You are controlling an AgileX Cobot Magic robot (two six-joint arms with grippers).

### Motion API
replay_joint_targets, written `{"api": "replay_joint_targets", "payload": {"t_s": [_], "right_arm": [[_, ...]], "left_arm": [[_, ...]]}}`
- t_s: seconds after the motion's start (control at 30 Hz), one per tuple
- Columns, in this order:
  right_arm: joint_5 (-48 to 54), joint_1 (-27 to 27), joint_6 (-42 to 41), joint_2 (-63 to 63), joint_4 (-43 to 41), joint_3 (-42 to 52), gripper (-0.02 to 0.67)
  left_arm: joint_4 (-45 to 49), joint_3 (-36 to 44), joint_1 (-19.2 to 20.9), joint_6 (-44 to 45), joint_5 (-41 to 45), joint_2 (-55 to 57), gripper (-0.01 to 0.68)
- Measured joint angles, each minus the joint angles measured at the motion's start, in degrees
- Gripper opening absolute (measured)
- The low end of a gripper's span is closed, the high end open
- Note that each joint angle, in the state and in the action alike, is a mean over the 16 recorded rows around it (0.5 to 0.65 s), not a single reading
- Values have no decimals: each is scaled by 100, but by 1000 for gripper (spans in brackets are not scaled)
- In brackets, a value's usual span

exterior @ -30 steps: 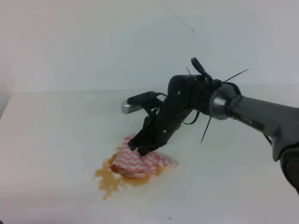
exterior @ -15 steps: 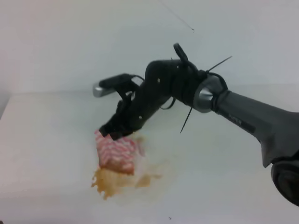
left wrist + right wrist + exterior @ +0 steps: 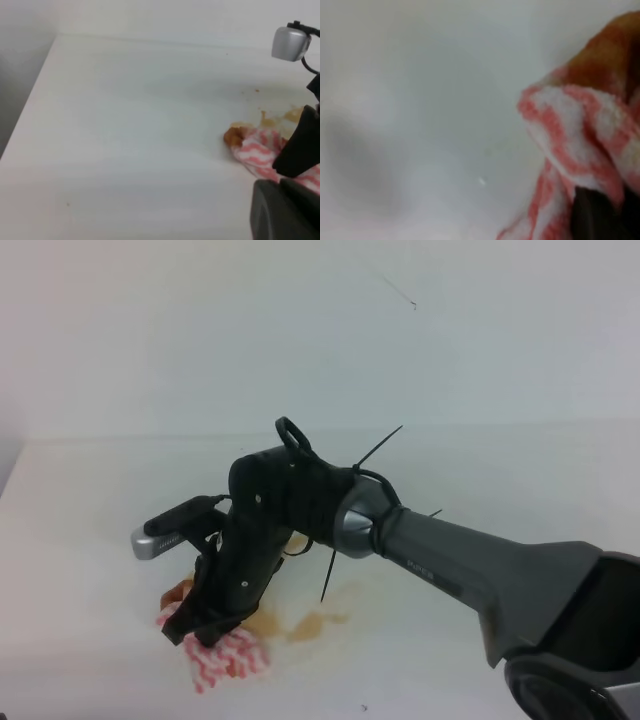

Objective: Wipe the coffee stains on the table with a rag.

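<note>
right gripper [image 3: 200,625]: jaws clamped on the rag [image 3: 228,658], pressed to the table [image 3: 90,540]
coffee stains [image 3: 305,625]: smeared just right of the rag
left gripper: jaws closed

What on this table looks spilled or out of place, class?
Amber-brown coffee stains lie smeared across the white table, just right of the right pincer. The pincer presses a bunched red-and-white rag, soaked orange-brown at one corner, onto the tabletop. Nothing else stands out.
</note>
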Motion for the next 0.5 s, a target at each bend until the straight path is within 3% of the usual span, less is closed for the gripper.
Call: {"api": "replay_joint_targets", "payload": {"t_s": [0.17,0.5], "right_arm": [[183,74,23,150,-119,-99,67],[353,102,-213,70,13,-485,292]], "left_arm": [[0,0,0,0,0,0,1],[0,0,0,0,0,0,1]]}}
